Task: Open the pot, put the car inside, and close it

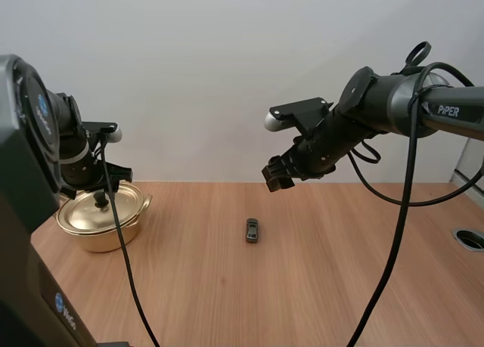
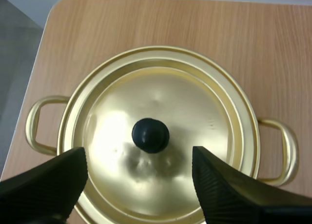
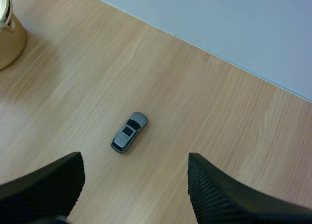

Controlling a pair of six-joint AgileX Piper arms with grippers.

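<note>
At the left of the high view, the left gripper [image 2: 139,158] hangs with fingers apart over the black knob [image 2: 150,135] of the lid [image 2: 161,102], which sits closed on the gold pot [image 1: 94,237]. Opening looks to be the step in hand, and the next move calls for a descent and a pinch on the knob. The grey car [image 1: 252,230] lies at centre frame on the table [image 1: 318,286], the right gripper [image 3: 134,163] spread wide above it.
</note>
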